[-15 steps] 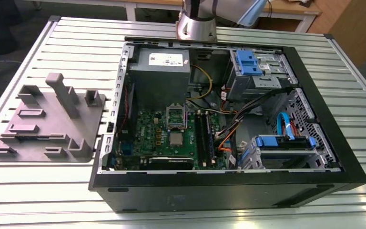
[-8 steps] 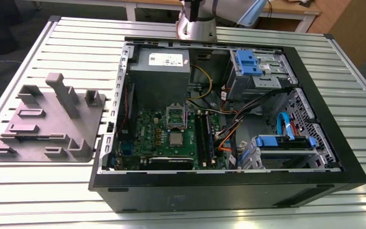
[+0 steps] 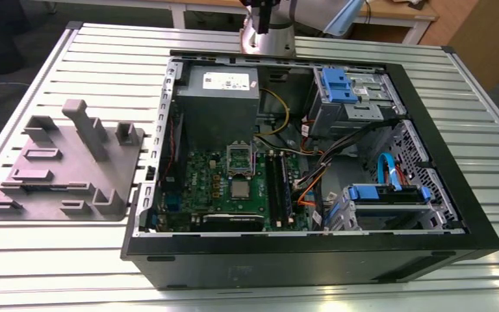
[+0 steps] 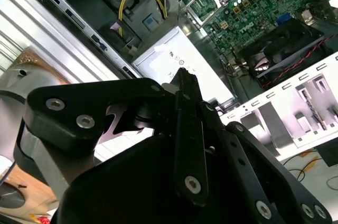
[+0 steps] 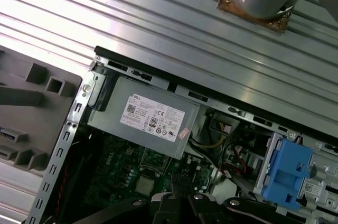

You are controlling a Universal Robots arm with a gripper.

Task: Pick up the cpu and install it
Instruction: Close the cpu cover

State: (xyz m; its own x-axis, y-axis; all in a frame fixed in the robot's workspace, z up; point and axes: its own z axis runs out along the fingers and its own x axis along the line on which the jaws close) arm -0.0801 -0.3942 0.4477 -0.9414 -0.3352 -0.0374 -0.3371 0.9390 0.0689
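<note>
The cpu [image 3: 239, 189] is seen lying flat on the motherboard [image 3: 204, 179], at the centre of the exterior view. In the second wrist view's upper right it is well beyond the fingers [image 4: 185, 84], which appear pressed together, with nothing held.

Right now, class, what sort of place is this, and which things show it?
Probably a robotics lab: an open black computer tower case lies on a ribbed aluminium table beside a grey moulded plastic fixture plate, with a robot arm's silver base mounted there.
</note>
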